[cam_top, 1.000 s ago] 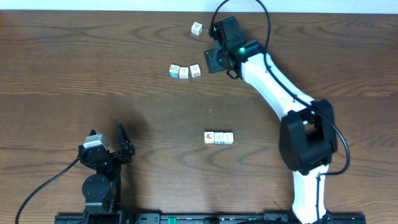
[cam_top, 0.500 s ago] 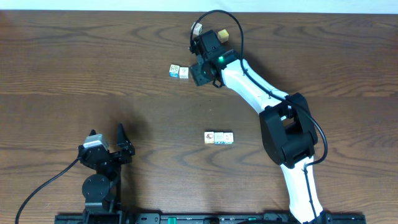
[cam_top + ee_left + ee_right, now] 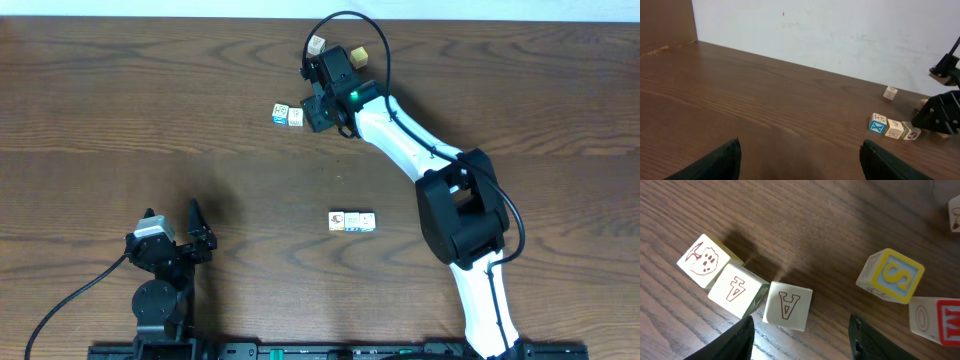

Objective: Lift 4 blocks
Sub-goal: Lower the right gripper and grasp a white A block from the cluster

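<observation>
Three small wooden cubes [image 3: 735,289], square-edged with smooth cream faces, lie in a close row on the dark, grained wooden table [image 3: 120,120], toward 11 o'clock from its middle in the overhead view. From the right wrist, the row's long axis runs from 10 o'clock to 4 o'clock, and its two A's read upside down. A fourth cream cube [image 3: 317,44] sits apart at 12 o'clock, near the far edge. The right pincer [image 3: 801,332] is spread at the row's near end, grasping nothing. The left pincer [image 3: 800,162] is released, at 8 o'clock.
</observation>
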